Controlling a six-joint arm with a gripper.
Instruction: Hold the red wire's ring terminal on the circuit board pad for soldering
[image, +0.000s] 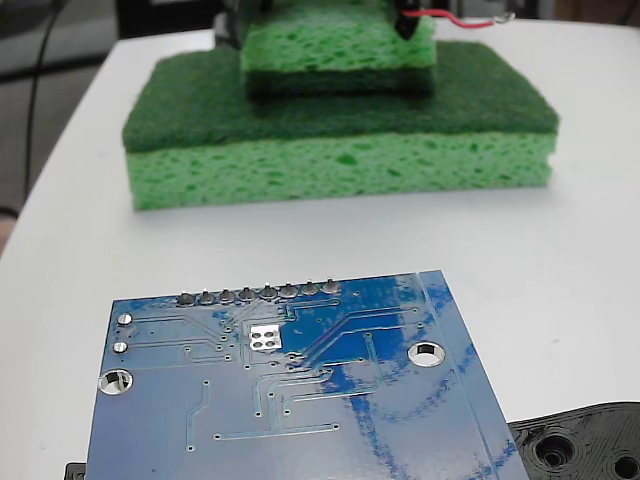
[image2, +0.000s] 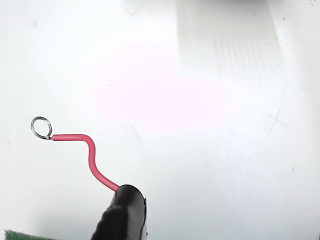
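The blue circuit board (image: 300, 390) lies close to the camera in the fixed view, and its square silver pad (image: 263, 336) sits just below a row of grey solder joints. Far behind it, at the top edge, my gripper (image: 408, 20) is mostly cut off and is shut on the red wire (image: 450, 17). The wire sticks out to the right and ends in the ring terminal (image: 505, 19). In the wrist view the red wire (image2: 91, 155) curves up and left out of the black gripper (image2: 127, 202) to the silver ring terminal (image2: 41, 127), which hangs over bare white table. The board is out of this view.
Two green sponges are stacked at the back: a large one (image: 340, 150) with a smaller one (image: 335, 50) on top, just under the gripper. A black plastic plate (image: 585, 445) pokes out at the board's lower right. White table (image: 560, 260) lies between sponges and board.
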